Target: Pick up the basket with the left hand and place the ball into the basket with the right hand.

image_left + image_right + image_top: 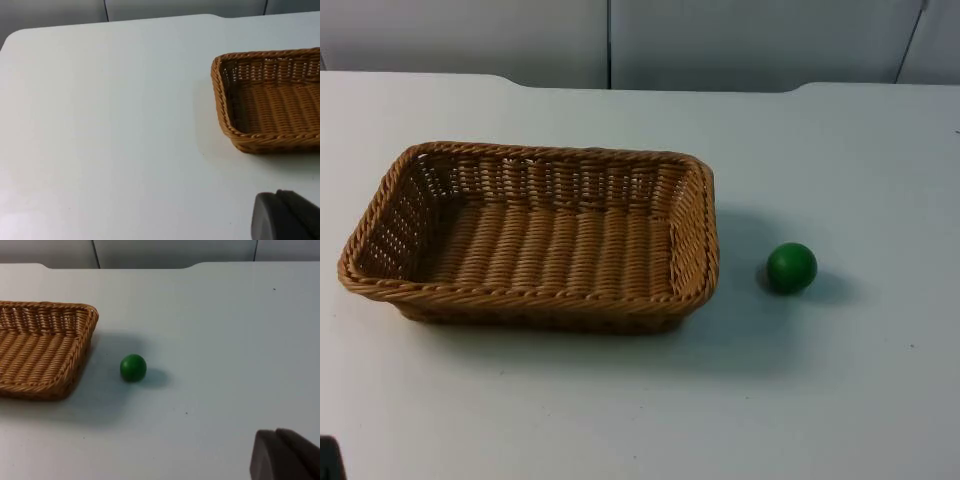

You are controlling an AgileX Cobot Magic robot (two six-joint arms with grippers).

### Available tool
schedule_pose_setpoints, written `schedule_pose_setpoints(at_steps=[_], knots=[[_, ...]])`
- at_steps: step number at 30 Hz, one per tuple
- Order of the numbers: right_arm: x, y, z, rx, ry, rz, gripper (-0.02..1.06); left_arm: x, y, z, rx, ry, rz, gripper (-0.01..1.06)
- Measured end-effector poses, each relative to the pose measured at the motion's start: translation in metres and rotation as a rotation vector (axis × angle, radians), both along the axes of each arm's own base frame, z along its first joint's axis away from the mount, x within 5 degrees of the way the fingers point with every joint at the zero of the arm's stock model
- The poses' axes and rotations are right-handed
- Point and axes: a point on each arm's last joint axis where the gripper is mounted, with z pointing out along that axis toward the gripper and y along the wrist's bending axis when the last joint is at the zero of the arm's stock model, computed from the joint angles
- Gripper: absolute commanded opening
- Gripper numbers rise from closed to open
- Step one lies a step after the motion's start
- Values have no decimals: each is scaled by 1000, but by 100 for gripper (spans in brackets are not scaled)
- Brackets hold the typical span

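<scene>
Two grippers wait well back from the objects. Of the left gripper point(287, 216) one dark fingertip shows, over bare table point(100, 125) and apart from the basket point(270, 100); the right gripper point(285, 455) shows the same way, well apart from the ball point(133, 367). Whether either is released or clenched I cannot tell. In the top view the woven brown basket point(530, 235) sits flat on the white table point(640, 420), nothing inside it. The green ball point(791, 267) rests on the table near the basket's right end, not touching it. A grey partition wall point(720, 40) stands behind.
</scene>
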Motion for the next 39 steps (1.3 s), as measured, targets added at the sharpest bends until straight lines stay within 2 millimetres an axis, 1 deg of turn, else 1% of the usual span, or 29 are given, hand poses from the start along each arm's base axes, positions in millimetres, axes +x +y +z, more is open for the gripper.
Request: schedule_pose_setpoints(at_steps=[21,23,24,25,28,29,30,31,33,34,36,39], knots=[[0,0,0,0,0,0,0,0,-1,-1,-19,13,-5,0],[0,0,0,0,0,0,0,4,-4,7,-50,81,-26,0],[0,0,0,0,0,0,0,4,-4,7,-50,81,-26,0],[0,0,0,0,0,0,0,7,-5,13,-68,117,-40,0],[0,0,0,0,0,0,0,31,-11,38,-139,249,-95,0],[0,0,0,0,0,0,0,31,-11,38,-139,249,-95,0],[0,0,0,0,0,0,0,41,-13,45,-162,283,-116,0],[0,0,0,0,0,0,0,61,-16,55,-191,343,-144,0],[0,0,0,0,0,0,0,90,-19,59,-227,423,-186,0],[0,0,0,0,0,0,0,90,-19,59,-227,423,-186,0],[0,0,0,0,0,0,0,123,-21,50,-256,524,-213,0],[0,0,0,0,0,0,0,166,-22,27,-304,644,-225,0]])
